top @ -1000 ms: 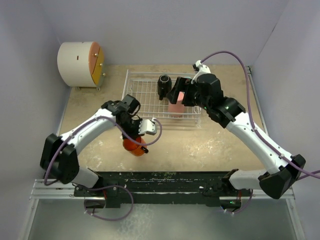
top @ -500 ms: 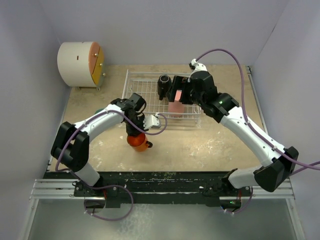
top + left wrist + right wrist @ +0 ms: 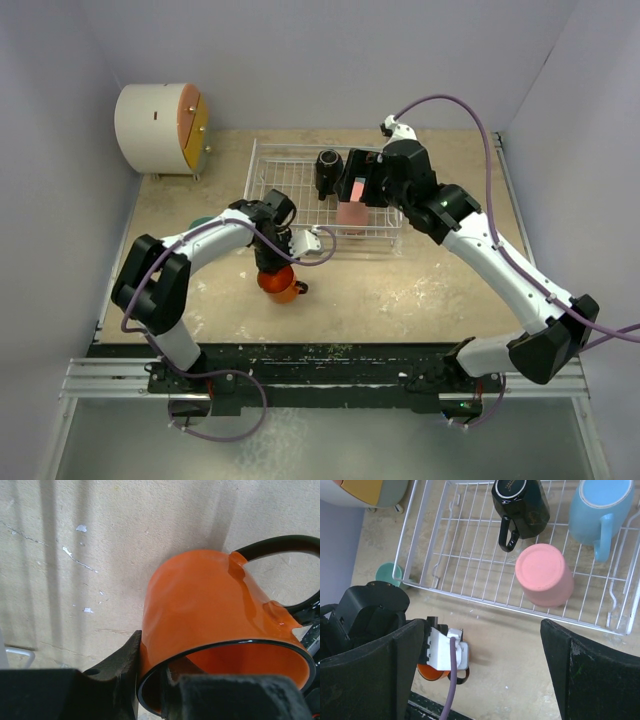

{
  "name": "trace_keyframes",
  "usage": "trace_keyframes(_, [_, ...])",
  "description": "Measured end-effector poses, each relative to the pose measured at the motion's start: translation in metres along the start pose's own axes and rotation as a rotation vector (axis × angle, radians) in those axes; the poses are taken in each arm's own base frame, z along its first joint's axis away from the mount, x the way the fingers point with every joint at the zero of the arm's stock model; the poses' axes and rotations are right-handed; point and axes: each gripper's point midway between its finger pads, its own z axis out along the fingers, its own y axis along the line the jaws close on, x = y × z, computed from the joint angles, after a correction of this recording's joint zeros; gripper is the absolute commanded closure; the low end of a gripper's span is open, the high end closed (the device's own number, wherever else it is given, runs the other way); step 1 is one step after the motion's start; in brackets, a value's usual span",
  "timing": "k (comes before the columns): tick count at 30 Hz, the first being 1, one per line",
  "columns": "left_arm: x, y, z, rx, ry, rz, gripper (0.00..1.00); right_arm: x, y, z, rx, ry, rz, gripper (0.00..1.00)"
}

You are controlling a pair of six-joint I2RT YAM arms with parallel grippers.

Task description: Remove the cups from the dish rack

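Note:
My left gripper [image 3: 272, 262] is shut on the rim of the orange mug [image 3: 280, 286], one finger inside and one outside [image 3: 120, 670]. The mug [image 3: 210, 610] is tilted low over the table, in front of the dish rack [image 3: 285, 190]. My right gripper [image 3: 482, 670] hovers open above the rack's front edge, holding nothing. In the rack [image 3: 465, 545] lie a black mug [image 3: 520, 502], an upside-down pink tumbler [image 3: 545, 575] and a light blue mug [image 3: 600, 510]. A teal-green mug [image 3: 387, 573] stands on the table off the rack's left corner.
A white drum with an orange-yellow face [image 3: 160, 128] stands at the back left. The left arm's purple cable [image 3: 451, 670] loops over the orange mug. Walls close in the table on three sides.
The left arm has swung its elbow in and carried the orange mug slightly right. The right gripper has barely moved over the rack and stayed open.

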Motion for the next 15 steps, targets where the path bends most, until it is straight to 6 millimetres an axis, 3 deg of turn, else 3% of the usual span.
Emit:
trace_keyframes(6, [0.002,0.005,0.000,-0.028,0.017,-0.017,0.81,0.001,-0.001,0.000,0.002,0.003,-0.001,0.00])
trace_keyframes(9, [0.004,0.011,-0.001,-0.067,0.034,-0.019,0.72,0.001,-0.001,0.000,0.004,0.004,-0.001,0.00])
trace_keyframes(10, [0.003,0.012,-0.001,-0.078,0.040,-0.013,0.66,0.001,-0.001,0.000,0.005,0.003,-0.001,0.00])
trace_keyframes(14, [-0.001,0.012,-0.002,-0.098,0.051,-0.004,0.09,-0.001,-0.004,0.000,0.024,-0.008,-0.002,0.00])
trace_keyframes(15, [-0.002,0.012,-0.003,-0.099,0.050,-0.004,0.01,-0.002,-0.006,0.000,0.035,-0.014,-0.003,0.00])
